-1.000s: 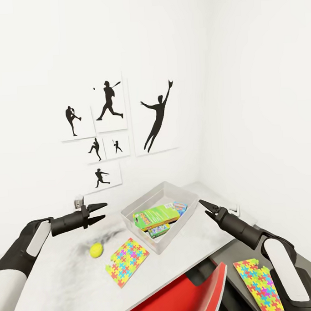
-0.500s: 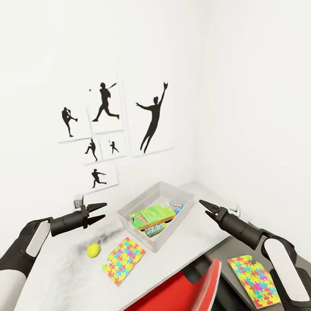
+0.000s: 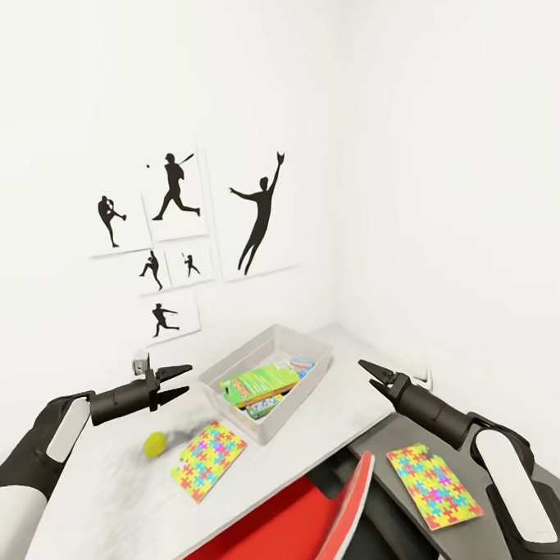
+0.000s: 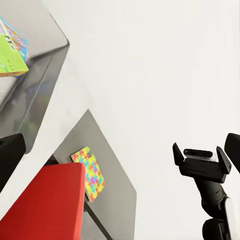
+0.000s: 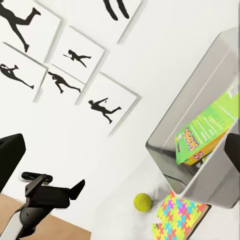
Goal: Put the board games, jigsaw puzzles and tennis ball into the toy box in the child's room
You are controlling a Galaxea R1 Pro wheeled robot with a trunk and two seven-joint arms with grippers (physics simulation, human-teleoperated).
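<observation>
With both grippers parted and empty, the left gripper [image 3: 177, 381] should descend squarely over the tennis ball [image 3: 155, 442] beside the toy box [image 3: 231, 415]

Toy box [image 3: 317, 362]: light grey tray, centre of frame, on the white table [image 3: 102, 494].
Board games [image 3: 259, 383]: green box tilted over another, inside the tray.
Tennis ball [image 3: 155, 442]: yellow-green, lower left.
Jigsaw puzzles: one [image 3: 209, 459] beside the ball; the other [image 3: 432, 482] lower right, on the grey desk.
</observation>
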